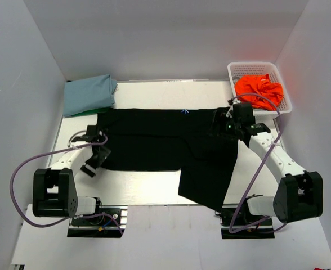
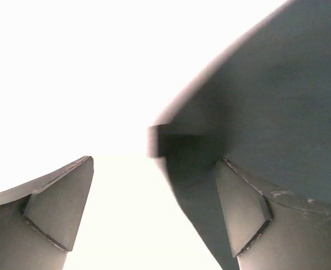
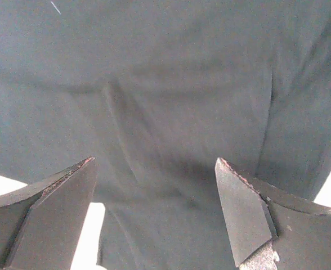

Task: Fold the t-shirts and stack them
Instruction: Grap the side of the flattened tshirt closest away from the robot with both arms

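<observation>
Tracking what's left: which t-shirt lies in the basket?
The orange t-shirt, crumpled in the white basket; the black t-shirt and light blue t-shirt lie on the table.

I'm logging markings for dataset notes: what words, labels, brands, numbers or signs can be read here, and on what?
No text can be read in any view.
The only mark is a tiny blue starburst print on the black t-shirt: a shape, not lettering.
The white basket shows no label.
</observation>
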### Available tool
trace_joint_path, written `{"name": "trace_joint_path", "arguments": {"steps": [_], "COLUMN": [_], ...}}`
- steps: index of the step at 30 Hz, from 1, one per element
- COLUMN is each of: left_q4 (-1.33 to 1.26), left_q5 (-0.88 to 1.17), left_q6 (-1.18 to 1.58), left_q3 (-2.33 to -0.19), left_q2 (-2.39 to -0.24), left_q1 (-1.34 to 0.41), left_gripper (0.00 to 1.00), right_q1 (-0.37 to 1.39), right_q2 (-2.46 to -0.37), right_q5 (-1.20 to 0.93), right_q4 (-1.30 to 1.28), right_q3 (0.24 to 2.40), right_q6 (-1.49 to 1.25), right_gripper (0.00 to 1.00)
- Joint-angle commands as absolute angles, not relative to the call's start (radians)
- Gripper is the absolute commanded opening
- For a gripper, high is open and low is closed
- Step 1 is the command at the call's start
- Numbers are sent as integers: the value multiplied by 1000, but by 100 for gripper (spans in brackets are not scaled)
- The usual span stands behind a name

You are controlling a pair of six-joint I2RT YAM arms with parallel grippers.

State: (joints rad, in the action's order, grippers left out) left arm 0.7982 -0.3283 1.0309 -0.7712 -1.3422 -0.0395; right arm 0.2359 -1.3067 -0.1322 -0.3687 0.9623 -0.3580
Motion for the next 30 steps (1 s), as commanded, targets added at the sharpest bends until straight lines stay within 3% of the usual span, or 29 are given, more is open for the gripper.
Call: {"name": "trace_joint_path", "arguments": {"steps": [1,8,11,14,15,17,25,30], "left_q4": [803,805,766,729,729,729,709,709], "left_q5": [-331,-405,-396,-365,-365,-365,-383,-383], "left_q6": [1111,1150,1141,1123,1123,1123,1114,1104], "left_q3": [-678,-601,-601,-592,-592,-592,-592,-592], "left_q2": [-1273,-1282,-1295,-1305,-1305,-1305,-1239,-1230], "left_q1": [-31,-31,-31,-31,-31,-31,-31,-31], "left_gripper": [98,56,48,28,12,0,0,0], "right_q1": [235,236,245,288,302,333,611,773], "right_q2": [-1257,-1155,-1111,-1080,-1072,-1051,-1066,-1130], "right_q5": [-144,-158,-155,-163,-157,-166,-242,-232], "right_q4": [-428,-576,-664,-788,-816,-905,-959,-833], "right_q3": [907,807,776,767,765,730,626,598], "right_q6": [-387,-403,-408,-413,-429,-445,-531,-548], "right_gripper": [90,90,90,90,90,90,90,87]}}
